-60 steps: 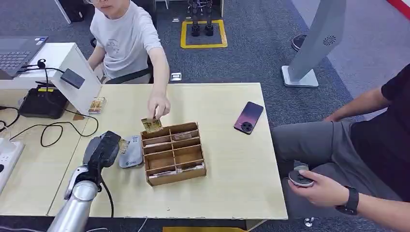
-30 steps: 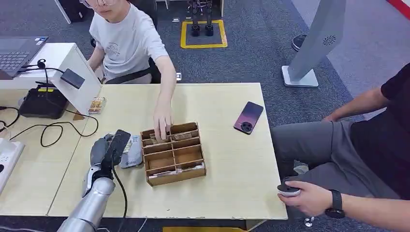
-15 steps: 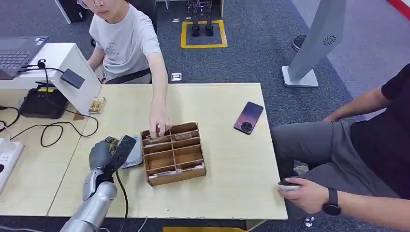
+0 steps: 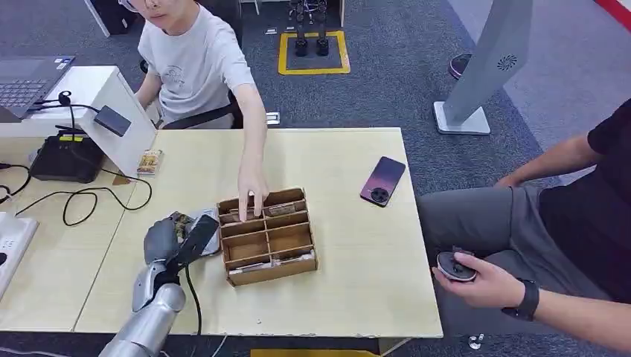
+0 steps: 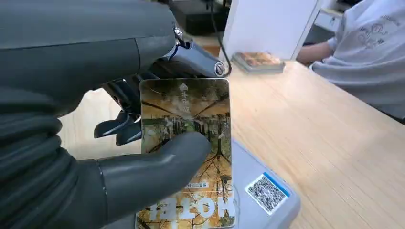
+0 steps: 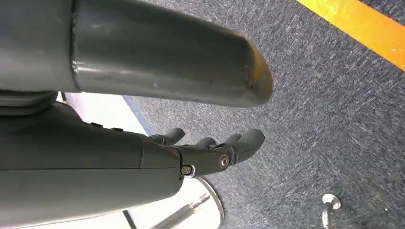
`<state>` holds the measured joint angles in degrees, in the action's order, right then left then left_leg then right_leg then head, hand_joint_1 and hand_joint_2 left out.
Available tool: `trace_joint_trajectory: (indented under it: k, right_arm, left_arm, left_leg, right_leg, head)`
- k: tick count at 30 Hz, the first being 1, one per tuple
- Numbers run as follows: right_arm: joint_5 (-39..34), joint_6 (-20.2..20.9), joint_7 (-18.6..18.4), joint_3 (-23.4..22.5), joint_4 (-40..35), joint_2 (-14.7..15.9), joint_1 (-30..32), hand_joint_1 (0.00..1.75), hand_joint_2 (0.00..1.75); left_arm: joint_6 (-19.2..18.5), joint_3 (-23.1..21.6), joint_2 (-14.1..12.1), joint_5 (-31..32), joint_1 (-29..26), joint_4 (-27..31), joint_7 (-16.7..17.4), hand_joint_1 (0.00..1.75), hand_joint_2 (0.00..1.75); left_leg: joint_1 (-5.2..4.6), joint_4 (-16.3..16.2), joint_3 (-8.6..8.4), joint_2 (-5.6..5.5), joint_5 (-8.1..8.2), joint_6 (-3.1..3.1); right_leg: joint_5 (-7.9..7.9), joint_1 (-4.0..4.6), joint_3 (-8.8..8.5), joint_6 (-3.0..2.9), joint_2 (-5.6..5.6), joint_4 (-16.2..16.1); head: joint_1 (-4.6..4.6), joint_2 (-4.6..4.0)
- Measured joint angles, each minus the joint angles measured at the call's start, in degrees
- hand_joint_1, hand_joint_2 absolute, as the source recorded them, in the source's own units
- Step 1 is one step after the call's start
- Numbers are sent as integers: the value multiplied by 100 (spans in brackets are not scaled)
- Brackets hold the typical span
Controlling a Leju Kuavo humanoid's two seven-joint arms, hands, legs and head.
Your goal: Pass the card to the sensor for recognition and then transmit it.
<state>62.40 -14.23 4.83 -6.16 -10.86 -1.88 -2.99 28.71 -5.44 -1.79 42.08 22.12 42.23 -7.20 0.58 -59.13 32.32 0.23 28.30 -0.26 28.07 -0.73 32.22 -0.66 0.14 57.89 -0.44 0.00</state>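
My left hand [image 4: 173, 236] holds a card [image 5: 187, 143] with a yellow-brown picture, pinched between the thumb and the fingers. The card [image 4: 181, 222] hovers over the grey sensor pad [image 4: 207, 230], which lies on the table just left of the wooden box. In the left wrist view the sensor pad [image 5: 267, 200] with its small code label sits right under the card. My right hand [image 6: 210, 152] hangs beside my body over the dark carpet, its fingers loosely apart and holding nothing.
A wooden compartment box [image 4: 266, 234] with cards stands mid-table; a person's hand [image 4: 251, 195] reaches into its far-left slot. A stack of cards [image 4: 149, 161] lies by a white stand [image 4: 111, 111]. A phone [image 4: 382, 180] lies at the right. Cables [image 4: 82, 199] trail at the left. Another person sits on the right.
My left hand has moved down with the card, toward the sensor pad. The person's hand put a card down into the box.
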Motion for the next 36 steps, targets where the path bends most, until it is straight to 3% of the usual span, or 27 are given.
trace_joint_trajectory:
  k: [3,7,11,14,24,26,32,36]
  right_arm:
    - [15,-37,2,-11,-2,0,1,0,0]
    - [81,-107,11,-13,0,0,1,0,0]
    - [166,-118,-17,-13,0,0,0,0,0]
    - [184,-127,-33,-13,0,0,-3,0,0]
    - [195,-144,-46,-13,-2,0,-5,0,0]
    - [201,-144,-63,-13,-2,0,-7,0,0]
    - [315,-15,-72,-13,-7,0,-69,0,0]
    - [369,37,-57,-13,-33,0,-125,0,0]
  left_arm:
    - [-595,168,78,-1362,-25,261,-587,175,175]
    - [-1093,367,162,-3063,-54,770,-900,175,175]
    - [-1285,535,173,-4702,-22,1433,-963,175,175]
    - [-1252,579,162,-5284,56,1871,-935,175,175]
    - [-1191,581,146,-5522,104,2391,-961,175,175]
    - [-1041,581,125,-5429,138,2448,-1026,175,175]
    - [306,527,-50,-3463,641,2326,-1332,175,175]
    - [591,459,-140,-2503,816,2056,-1424,175,175]
  left_leg:
    - [0,0,1,-2,-4,6]
    - [0,-1,2,1,-4,6]
    - [0,-3,3,-2,-4,6]
    - [1,-2,4,-3,-4,6]
    - [0,-4,5,-3,-4,6]
    - [0,-5,5,-2,-4,6]
    - [1,-5,5,-3,-10,3]
    - [1,-5,4,0,-11,3]
  right_leg:
    - [-1,0,0,1,-2,0]
    - [-4,0,1,5,0,0]
    - [-4,0,3,5,-1,0]
    - [-4,1,2,5,-2,0]
    - [-5,0,2,6,-2,0]
    - [-5,1,3,6,-1,0]
    - [-10,1,4,2,-1,1]
    - [-11,1,4,4,2,1]
  head:
    - [0,0]
    - [0,0]
    - [0,0]
    - [2,2]
    - [2,0]
    - [0,0]
    - [0,2]
    - [2,0]
